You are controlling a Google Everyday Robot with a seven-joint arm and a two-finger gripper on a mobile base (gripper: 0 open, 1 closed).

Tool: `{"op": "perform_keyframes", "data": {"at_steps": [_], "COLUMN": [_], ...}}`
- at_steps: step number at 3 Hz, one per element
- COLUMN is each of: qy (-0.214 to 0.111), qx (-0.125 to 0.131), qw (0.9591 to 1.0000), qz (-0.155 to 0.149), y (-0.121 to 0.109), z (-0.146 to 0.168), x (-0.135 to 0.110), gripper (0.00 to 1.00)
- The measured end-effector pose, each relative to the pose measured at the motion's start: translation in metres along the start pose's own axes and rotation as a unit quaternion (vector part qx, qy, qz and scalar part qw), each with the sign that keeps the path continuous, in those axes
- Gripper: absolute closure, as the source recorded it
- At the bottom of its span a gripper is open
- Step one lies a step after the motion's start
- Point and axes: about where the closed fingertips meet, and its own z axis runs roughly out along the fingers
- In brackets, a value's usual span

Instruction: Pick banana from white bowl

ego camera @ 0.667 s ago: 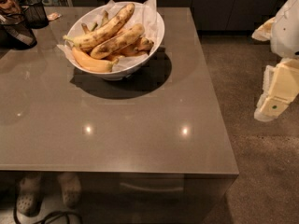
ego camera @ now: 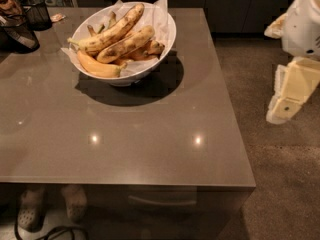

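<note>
At the far left, two black mesh baskets (ego camera: 21, 31) stand on the back corner of the grey worktop (ego camera: 150, 139), partly cut off by the edge of the view. Below them, under the front edge of the worktop, a pair of light shoes (ego camera: 31, 209) shows on the floor.

Right of the baskets sits the white bowl (ego camera: 136, 77), near the back of the worktop and lined with crinkled white paper (ego camera: 161, 13) that rises above its rim. The banana (ego camera: 126, 44), thick and blotched with brown, lies across the middle of the bowl. A longer speckled banana (ego camera: 111, 31) rests just behind it, and a smooth orange-yellow banana (ego camera: 98, 67) lies along the front rim. The bowl and the fruit lie just as they did a moment earlier.

At the far right, beyond the worktop's edge and over the floor, hangs the cream hand (ego camera: 287, 96), well apart from the bowl and carrying nothing. It is open. It is almost where it was before, only a touch nearer the worktop.
</note>
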Motion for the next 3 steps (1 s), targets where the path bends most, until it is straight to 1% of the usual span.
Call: {"op": "perform_keyframes", "data": {"at_steps": [1,2,3], "qy": [0.016,0.014,0.014], "qx": [0.003,0.012,0.013], "qw": [0.9994,0.9982,0.9981], "qz": [-0.032,-0.057,-0.058], "y": [-0.020,-0.031,-0.031], "z": [0.007,0.009,0.009], "x": [-0.019,-0.037,-0.038], "gripper": [0.00,0.00,0.00]}}
